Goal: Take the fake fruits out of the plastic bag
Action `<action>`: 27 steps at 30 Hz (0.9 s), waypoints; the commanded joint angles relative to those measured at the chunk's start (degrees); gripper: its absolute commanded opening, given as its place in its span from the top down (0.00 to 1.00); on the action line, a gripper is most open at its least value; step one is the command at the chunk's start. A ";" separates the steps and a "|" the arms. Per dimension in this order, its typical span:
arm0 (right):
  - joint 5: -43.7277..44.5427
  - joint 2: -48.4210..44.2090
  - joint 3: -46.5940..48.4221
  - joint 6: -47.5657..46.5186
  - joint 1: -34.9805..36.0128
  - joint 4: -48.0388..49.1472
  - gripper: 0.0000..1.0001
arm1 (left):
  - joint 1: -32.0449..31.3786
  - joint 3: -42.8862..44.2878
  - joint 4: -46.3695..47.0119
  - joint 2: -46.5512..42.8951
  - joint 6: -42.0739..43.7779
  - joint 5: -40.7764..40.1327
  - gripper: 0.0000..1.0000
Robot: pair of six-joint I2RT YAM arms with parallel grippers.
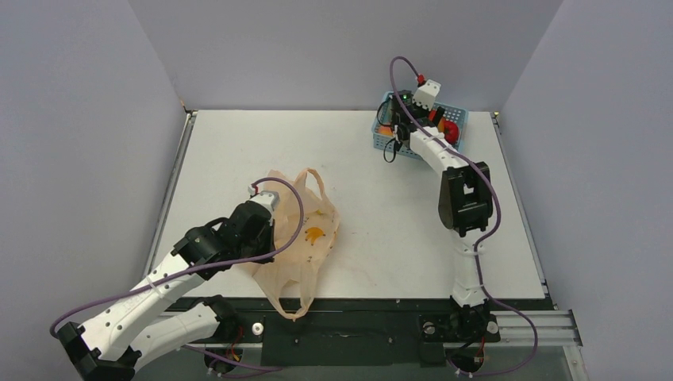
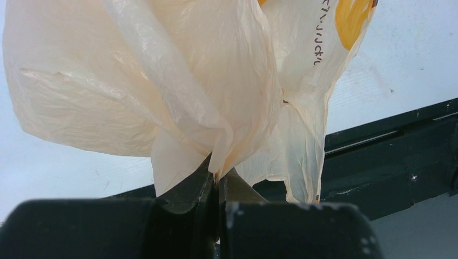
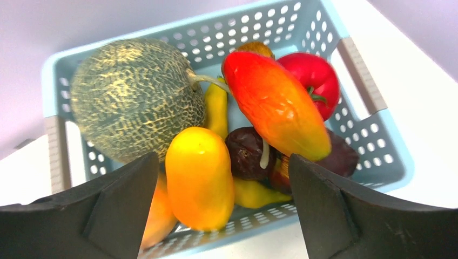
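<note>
- Pinching a gathered fold of the plastic bag (image 2: 162, 81), the left gripper (image 2: 219, 175) has its 2 dark fingers (image 2: 189, 189) pressed together on the thin film, which bunches at the grip and fans out above it.
- Seen from the top view, the plastic bag lies on the white table (image 1: 381, 222) near its front edge, left of centre. 1 loop handle points toward the back and the other trails over the dark front rail (image 1: 357, 325).
- An orange printed mark (image 2: 351, 16) shows on the bag's side. Next to it runs 1 line of small dark characters (image 2: 318, 38), not Latin letters and too small to read.
- The right gripper (image 3: 222, 159) hangs over a pale-blue perforated basket (image 3: 378, 162) at the table's far right. Its fingers are spread wide, with nothing gripped between them.
- Inside the basket, a netted dull-green melon (image 3: 135, 97) fills the left side.
- A red-yellow mango (image 3: 275, 102) slants across the top of the pile, over a dark maroon plum (image 3: 248, 154).
- A yellow banana (image 3: 216, 108) lies between melon and mango.
- A yellow-orange oval fruit (image 3: 197, 183) sits at the near side, just beside the plum.
- A shiny red round fruit (image 3: 316, 78) with a green stem rests by the basket's far right wall.
</note>
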 commanded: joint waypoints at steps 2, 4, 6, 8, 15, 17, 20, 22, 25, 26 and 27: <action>-5.02 -16.86 -9.13 -3.81 1.80 3.49 0.15 | -0.47 0.59 0.91 -0.91 -0.37 -0.47 1.00; -8.23 -21.95 -16.12 -2.84 2.73 6.41 0.15 | -0.42 0.63 0.75 -0.59 -0.46 -0.63 1.00; -10.81 -27.01 -23.47 -1.07 4.21 8.93 0.15 | -0.48 0.59 0.63 -0.31 -0.61 -0.89 1.00; -13.23 -31.53 -30.73 0.75 6.17 10.92 0.16 | -0.41 0.61 0.59 -0.42 -0.68 -1.04 1.00; -16.21 -45.91 -53.93 2.88 16.58 17.36 0.18 | -0.45 0.63 0.75 -1.30 -0.75 -1.21 1.00; -17.38 -50.14 -60.24 2.75 19.29 20.17 0.18 | -0.41 0.61 0.72 -1.16 -0.75 -1.21 1.00; -20.67 -56.69 -67.37 2.22 22.73 24.73 0.19 | -0.43 0.62 0.75 -1.07 -0.75 -1.33 1.00; -22.09 -60.20 -72.40 2.34 26.44 26.62 0.19 | -0.42 0.60 0.74 -1.13 -0.81 -1.30 1.00; -25.71 -63.46 -76.70 4.19 29.64 31.45 0.21 | -0.46 0.61 0.76 -1.48 -0.81 -1.34 1.00; -27.13 -64.80 -78.72 5.63 32.40 34.18 0.22 | -0.41 0.62 0.74 -1.89 -0.88 -1.20 1.00; -27.33 -65.36 -79.66 6.42 34.70 35.20 0.22 | -0.40 0.65 0.69 -1.84 -0.86 -1.15 1.00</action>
